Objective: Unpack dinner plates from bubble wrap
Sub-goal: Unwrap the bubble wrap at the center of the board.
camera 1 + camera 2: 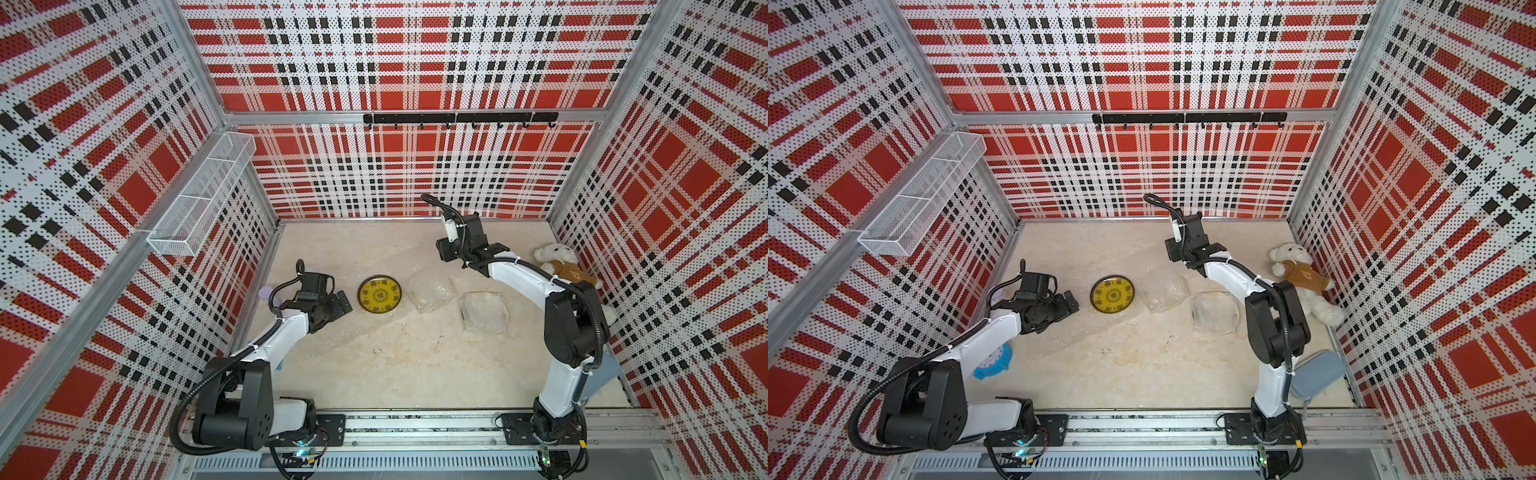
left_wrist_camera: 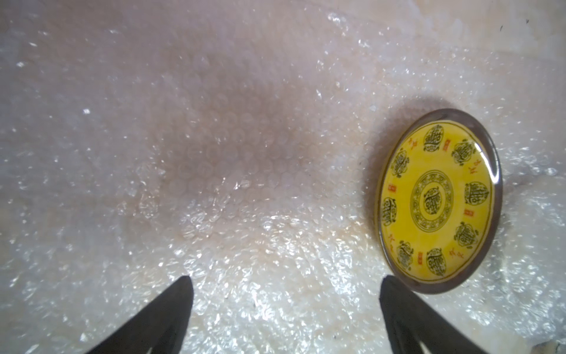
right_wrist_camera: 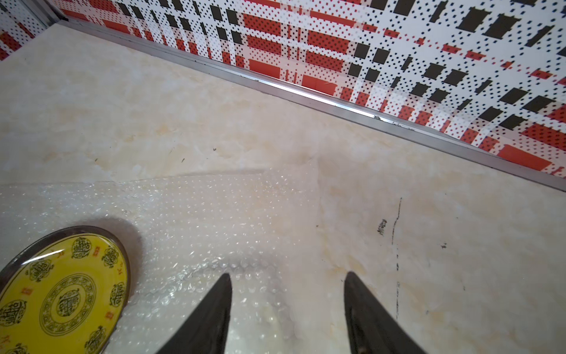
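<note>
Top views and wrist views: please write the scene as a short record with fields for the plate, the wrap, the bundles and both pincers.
bare plate: yellow plate, dark rim, lying flat on the spread bubble wrap sheet
wrapped: wrapped bundle beside the plate; second bundle nearer the right arm; contents unclear
left pincer: open, empty, close beside the plate
right pincer: open, empty, over the sheet's edge
other: teddy bear by the right wall
</note>
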`<state>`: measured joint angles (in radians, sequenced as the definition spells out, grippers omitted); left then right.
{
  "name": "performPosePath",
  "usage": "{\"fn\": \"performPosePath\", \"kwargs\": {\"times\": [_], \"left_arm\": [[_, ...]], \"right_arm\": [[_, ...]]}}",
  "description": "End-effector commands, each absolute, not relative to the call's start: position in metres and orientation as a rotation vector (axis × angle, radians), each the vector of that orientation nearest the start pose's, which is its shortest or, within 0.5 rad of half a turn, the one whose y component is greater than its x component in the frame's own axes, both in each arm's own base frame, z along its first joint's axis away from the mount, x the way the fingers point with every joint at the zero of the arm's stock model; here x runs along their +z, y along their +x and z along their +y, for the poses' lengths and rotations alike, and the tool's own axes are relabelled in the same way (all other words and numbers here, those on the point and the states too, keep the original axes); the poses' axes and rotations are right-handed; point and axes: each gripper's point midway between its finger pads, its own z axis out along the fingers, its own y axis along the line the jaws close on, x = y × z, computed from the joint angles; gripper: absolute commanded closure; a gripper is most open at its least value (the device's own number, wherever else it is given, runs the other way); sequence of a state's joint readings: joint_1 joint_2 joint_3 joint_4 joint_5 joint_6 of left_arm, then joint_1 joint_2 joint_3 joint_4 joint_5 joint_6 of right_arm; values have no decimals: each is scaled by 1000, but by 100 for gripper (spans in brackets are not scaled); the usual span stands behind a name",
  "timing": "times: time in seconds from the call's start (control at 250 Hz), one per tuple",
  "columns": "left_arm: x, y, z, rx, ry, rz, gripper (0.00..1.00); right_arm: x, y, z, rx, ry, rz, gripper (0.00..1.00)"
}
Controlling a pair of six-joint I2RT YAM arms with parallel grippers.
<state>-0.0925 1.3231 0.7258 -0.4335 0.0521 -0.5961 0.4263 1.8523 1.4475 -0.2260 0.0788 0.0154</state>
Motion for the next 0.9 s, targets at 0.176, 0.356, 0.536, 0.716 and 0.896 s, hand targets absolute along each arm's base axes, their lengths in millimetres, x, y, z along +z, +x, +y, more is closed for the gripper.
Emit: {"fn": "performPosePath", "kwargs": {"times": [0.176,0.356,0.536,0.716,0.896], "left_arm": [[103,337,-39,-367,-620,2484,3],[111,348,-38,-411,-627,2453,3],[113,353,-32,-447,-660,2432,2],[117,354,-27,-454,-670,2410,1],[115,355,-26,-458,-671,2407,1]], "right_arm": [[245,460,226,496,-377,2146,30],[199,417,287,711,-486,2287,30],[159,388,342,879,-487,2408,30],[130,368,378,1030,-341,2526,29],[106,350,393,1097,-168,2627,29]]}}
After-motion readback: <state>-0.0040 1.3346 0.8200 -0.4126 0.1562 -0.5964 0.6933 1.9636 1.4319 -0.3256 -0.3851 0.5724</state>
